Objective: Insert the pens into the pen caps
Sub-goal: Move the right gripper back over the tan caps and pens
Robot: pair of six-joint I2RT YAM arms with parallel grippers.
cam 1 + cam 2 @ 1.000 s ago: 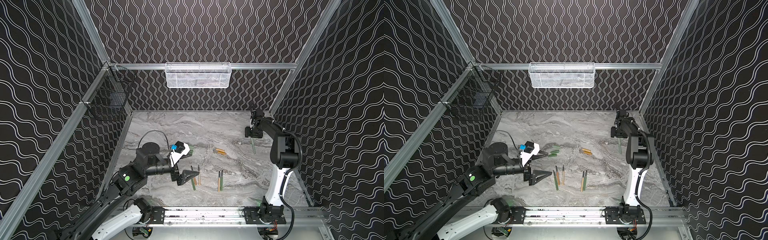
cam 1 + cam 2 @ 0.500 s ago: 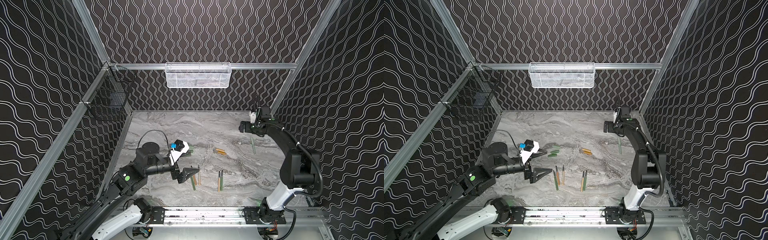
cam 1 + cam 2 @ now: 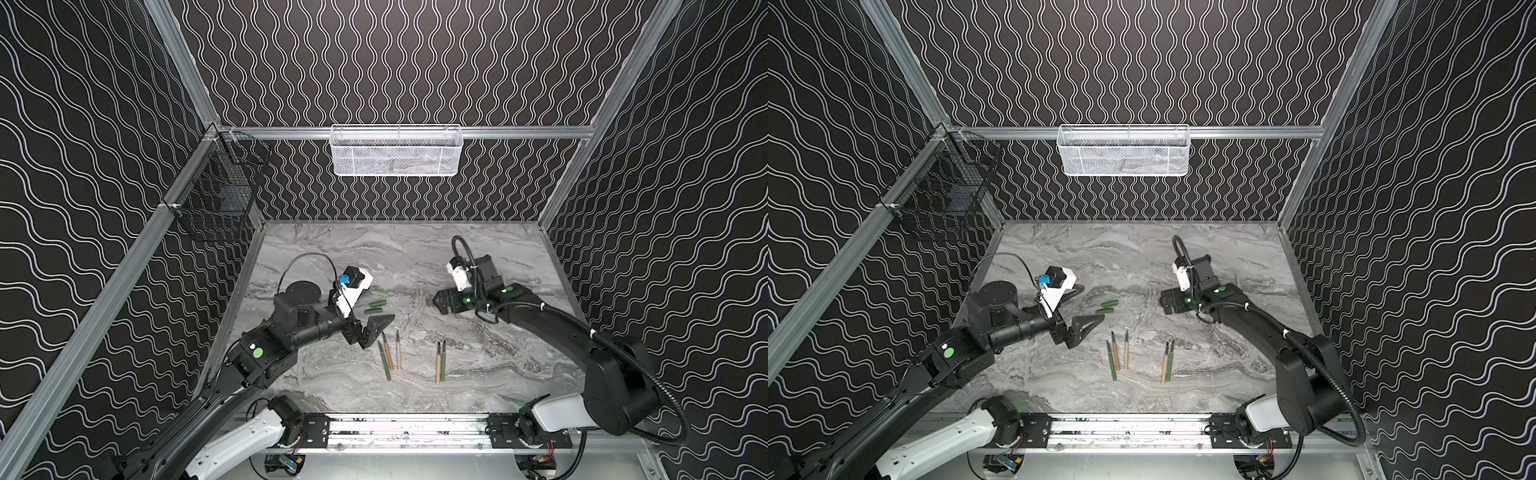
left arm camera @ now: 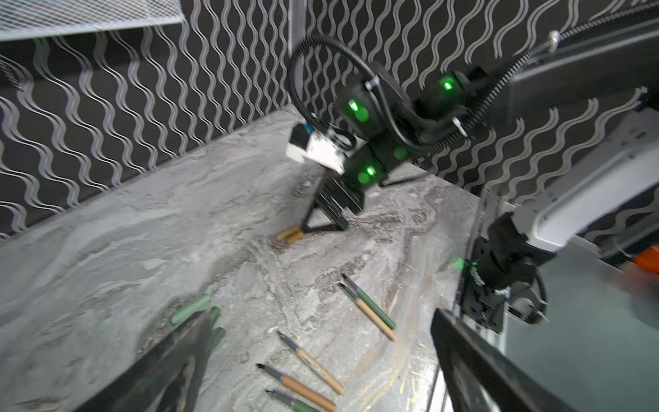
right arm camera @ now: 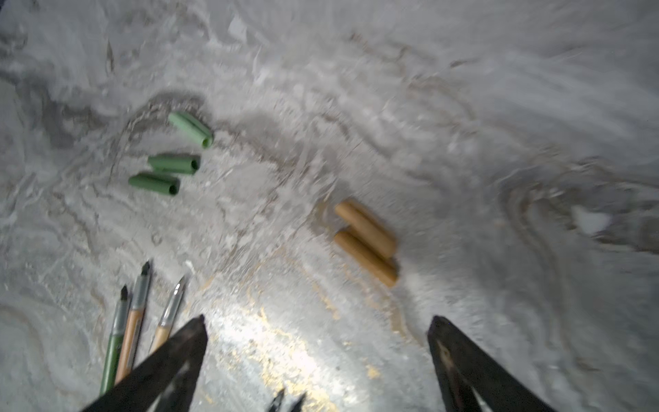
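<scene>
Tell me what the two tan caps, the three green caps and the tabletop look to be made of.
Two short tan tube caps: matte, paper-like brown; probably kraft cardboard, possibly plastic.
Three short green tube caps: matte, even colour, hollow open ends; likely coated paper or plastic.
Grey veined tabletop: marble pattern, bright glare under the light; stone or printed laminate, cannot tell.

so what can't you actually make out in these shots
Two tan stubby pen caps: hidden under the right gripper in both top views.
Three green stubby pen caps: blurred, partly behind a finger of the left gripper in the left wrist view.
Thin green stick beside the right arm: only an end shows in a top view; capped or not, unclear.
</scene>
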